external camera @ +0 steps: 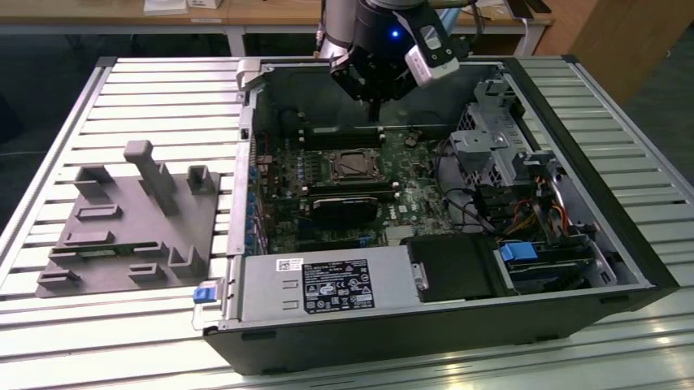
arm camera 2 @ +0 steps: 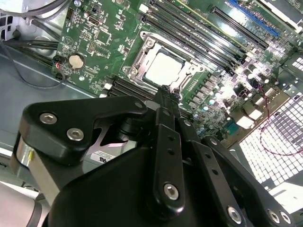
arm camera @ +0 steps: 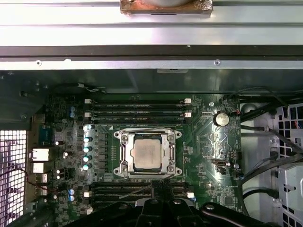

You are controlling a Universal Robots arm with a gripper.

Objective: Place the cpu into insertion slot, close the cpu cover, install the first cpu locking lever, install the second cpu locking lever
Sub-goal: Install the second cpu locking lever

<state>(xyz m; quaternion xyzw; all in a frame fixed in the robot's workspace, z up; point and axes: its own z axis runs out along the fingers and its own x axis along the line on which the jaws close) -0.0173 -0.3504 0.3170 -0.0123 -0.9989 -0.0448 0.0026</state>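
Observation:
The cpu lies flat in the insertion slot on the green board, its pale silver top facing up. The cpu cover, a silver frame, lies down around the cpu, whose top shows through the frame's opening. In the second wrist view the cpu and the cpu cover sit just beyond my fingertips. A thin wire lever runs slantwise beside the socket's edge nearest my fingers. My gripper hangs above the board at the case's far wall, a little off the socket. My gripper is shut and holds nothing.
Rows of long black card slots flank the socket. A power supply sits nearer the camera, a black block beside it. Drive cage and cables fill the exterior view's right. A grey fixture stands outside the case.

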